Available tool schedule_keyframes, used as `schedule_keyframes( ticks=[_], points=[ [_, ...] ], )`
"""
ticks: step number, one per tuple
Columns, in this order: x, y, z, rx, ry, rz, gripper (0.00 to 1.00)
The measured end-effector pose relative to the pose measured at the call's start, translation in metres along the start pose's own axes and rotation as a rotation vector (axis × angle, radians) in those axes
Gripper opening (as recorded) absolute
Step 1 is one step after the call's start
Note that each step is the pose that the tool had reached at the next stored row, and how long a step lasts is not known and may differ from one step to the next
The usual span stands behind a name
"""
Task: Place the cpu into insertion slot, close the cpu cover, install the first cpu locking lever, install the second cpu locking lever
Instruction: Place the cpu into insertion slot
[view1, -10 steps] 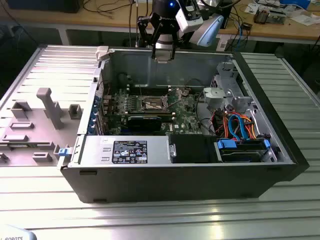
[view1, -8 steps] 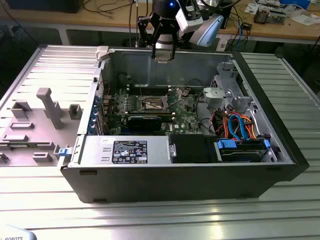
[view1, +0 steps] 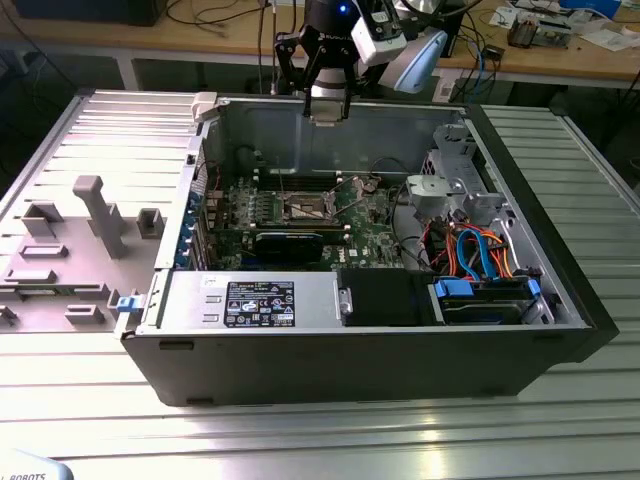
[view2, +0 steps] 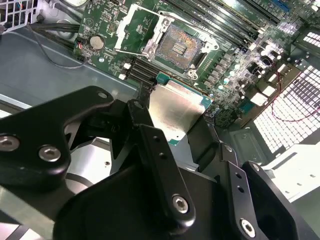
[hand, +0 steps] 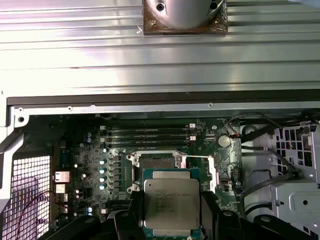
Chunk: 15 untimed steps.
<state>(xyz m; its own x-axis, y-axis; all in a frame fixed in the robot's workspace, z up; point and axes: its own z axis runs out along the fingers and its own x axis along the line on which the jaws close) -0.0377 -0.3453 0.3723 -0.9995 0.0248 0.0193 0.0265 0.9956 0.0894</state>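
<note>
Silver-grey cpu | likely light, rigid, fragile | gripper is clamping its opposite edges, upper centre of exterior view

Work surface: ribbed metal desk of long silvery slats, with soft patches of overhead light reflecting near its front edge in the exterior view. A grey panel with raised moulded blocks lies flat on it at the exterior view's left. Behind stands a wooden desk strewn with cables and small clutter, with dark shadow beneath it.
</note>
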Motion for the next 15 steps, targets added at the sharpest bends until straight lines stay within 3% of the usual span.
schedule_keyframes(
  ticks=[3,7,11,15],
  points=[
    [0.0,-0.001,-0.0001,0.0,-0.0001,0.002,0.54],
    [-0.0001,-0.0011,0.0,-0.0008,-0.0044,0.049,0.54],
    [-0.0001,-0.0013,0.0,-0.0012,-0.0064,0.071,0.54],
    [-0.0001,-0.0013,0.0005,-0.0024,-0.0123,0.138,0.54]
  ],
)
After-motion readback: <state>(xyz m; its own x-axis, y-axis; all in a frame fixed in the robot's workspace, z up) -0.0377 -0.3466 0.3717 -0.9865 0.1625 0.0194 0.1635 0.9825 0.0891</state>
